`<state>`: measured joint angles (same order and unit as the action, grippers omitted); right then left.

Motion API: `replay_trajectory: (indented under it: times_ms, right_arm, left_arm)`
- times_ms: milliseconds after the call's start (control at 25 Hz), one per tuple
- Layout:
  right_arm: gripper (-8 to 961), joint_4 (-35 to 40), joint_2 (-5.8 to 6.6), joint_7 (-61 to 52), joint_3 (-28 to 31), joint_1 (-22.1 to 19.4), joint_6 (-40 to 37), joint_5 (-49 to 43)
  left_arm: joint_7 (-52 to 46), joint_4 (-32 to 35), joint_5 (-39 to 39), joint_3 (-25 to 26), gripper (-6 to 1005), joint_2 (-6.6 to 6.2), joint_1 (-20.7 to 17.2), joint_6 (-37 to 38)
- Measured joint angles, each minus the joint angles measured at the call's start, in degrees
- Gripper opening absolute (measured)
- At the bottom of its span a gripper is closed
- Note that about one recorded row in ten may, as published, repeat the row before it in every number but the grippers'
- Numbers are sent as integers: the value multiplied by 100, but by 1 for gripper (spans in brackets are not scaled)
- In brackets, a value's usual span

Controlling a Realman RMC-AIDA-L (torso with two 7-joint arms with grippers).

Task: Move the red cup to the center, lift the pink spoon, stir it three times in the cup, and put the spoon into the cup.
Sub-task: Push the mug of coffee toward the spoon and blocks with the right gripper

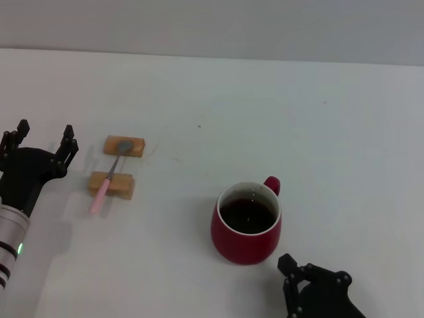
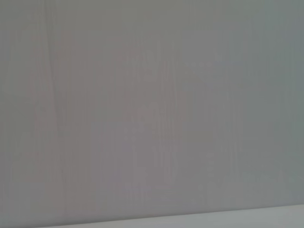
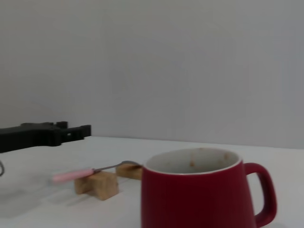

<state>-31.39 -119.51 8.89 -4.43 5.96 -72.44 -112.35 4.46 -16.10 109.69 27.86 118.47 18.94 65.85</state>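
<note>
The red cup (image 1: 246, 224) stands upright on the white table (image 1: 318, 132), its handle turned away from the robot and toward the right. It sits just ahead of the right gripper (image 1: 317, 286) and slightly to its left, close but not touching. That claw rests low at the near edge of the head view; how far its fingers are spread cannot be told, and nothing shows in its hold. Seen from the right wrist, the cup (image 3: 199, 192) fills the near foreground with a pale, stained interior below its white rim.

The pink spoon (image 1: 109, 175) lies across 2 wooden blocks (image 1: 118, 165), metal bowl on the far block and pink handle overhanging the near one. It lies just to the right of the left gripper (image 1: 43, 142), apart from it, and well to the left of the right claw and the cup. The left claw hovers with its fingers (image 1: 68, 140) spread open, holding nothing. The left wrist view shows only a plain grey surface.
</note>
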Motion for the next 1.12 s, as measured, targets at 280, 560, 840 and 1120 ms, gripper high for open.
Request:
replay_trajectory:
  times_ms: [280, 560, 840, 1120]
  right_arm:
    - [0, -2, 5, -38, -152, 53, 21, -11]
    - [0, 6, 7, -42, -275, 181, 116, -15]
    - [0, 2, 7, -45, -381, 399, 188, -211]
    - [0, 33, 5, -46, -364, 531, 249, -306]
  left_arm:
    - [3, 2, 0, 0, 799, 0, 21, -2]
    - [3, 2, -1, 0, 799, 0, 23, -3]
    - [3, -3, 0, 0, 799, 3, 62, -2]
    - [3, -6, 0, 0, 799, 10, 67, -2]
